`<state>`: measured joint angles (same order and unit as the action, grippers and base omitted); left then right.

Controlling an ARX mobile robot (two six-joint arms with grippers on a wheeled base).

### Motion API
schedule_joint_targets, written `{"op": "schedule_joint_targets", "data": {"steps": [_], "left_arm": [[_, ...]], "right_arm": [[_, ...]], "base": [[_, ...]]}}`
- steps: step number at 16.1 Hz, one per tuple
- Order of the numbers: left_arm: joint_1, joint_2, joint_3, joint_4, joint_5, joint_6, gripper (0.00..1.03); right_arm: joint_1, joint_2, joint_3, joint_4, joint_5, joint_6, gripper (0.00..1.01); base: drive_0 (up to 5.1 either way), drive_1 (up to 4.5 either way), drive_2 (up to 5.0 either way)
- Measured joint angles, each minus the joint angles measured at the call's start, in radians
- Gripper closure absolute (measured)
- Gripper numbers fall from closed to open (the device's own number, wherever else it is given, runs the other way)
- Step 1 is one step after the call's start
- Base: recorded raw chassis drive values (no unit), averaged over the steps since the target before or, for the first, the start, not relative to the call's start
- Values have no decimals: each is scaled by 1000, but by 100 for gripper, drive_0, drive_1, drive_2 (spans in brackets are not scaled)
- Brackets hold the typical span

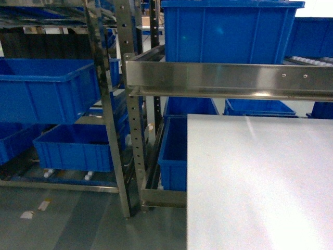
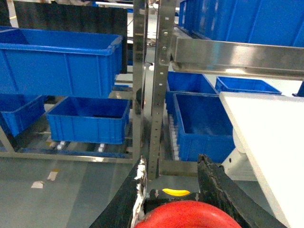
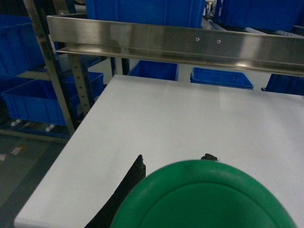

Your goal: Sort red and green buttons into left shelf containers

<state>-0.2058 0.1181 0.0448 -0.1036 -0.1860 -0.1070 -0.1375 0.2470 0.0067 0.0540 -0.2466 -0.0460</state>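
Above floor, red button (image 2: 183,214) sits between fingers (image 2: 223,187).

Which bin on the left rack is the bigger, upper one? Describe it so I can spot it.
Start at the steel shelf rack left of the white table. The upper blue bin sits on its middle shelf, wide and deep. The lower bin beneath it is smaller.

You have two buttons: one red button (image 2: 183,214) at six o'clock in the left wrist view, one green button (image 3: 204,197) at six o'clock in the right wrist view. In the head view you can count at least eight blue bins (image 1: 47,88), one white counter (image 1: 260,182) and two steel racks (image 1: 229,78).
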Motion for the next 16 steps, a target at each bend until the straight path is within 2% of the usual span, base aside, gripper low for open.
{"op": "schedule_joint_targets", "data": {"steps": [16], "left_arm": [[0, 0, 0, 0, -1, 0, 75]], "right_arm": [[0, 0, 0, 1, 0, 0, 74]], "base": [[-501, 244, 244]]}}
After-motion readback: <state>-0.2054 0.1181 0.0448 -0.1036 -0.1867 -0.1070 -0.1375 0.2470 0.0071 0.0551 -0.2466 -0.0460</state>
